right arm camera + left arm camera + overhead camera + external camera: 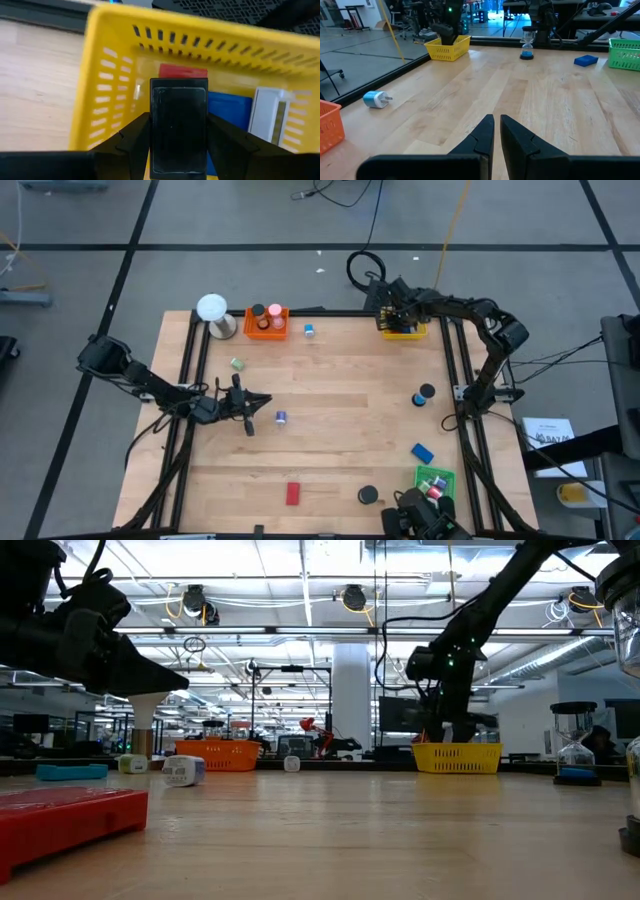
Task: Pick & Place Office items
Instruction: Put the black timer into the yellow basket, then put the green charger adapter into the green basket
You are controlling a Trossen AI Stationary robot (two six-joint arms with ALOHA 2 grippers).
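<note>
My right gripper [393, 310] hangs over the yellow tray [404, 331] at the table's far right, shut on a black rectangular block [179, 127]. In the tray lie a red block [182, 71], a blue block [229, 107] and a white piece [267, 112]. My left gripper [264, 401] waits shut and holding nothing over the table's left middle, pointing toward the right. Loose items lie flat on the table: a red block [293, 493], a black disc [368, 495], a blue block [422, 452], a small purple bit [281, 417], a green bit [237, 364]. My right gripper pinches the black block by its two long sides [155, 135] between its two fingers [131, 140]. The fingers slant down from above and lie along the block. The block sits over the inside of the yellow tray; whether its far end touches the pieces below, I cannot tell.
An orange tray [266, 321] and a white ball on a round base [212, 309] stand at the far left. A green tray [436, 480] stands at the near right. A blue-and-white bit [376, 99] lies near the far edge. Black rails [456, 370] frame the table.
</note>
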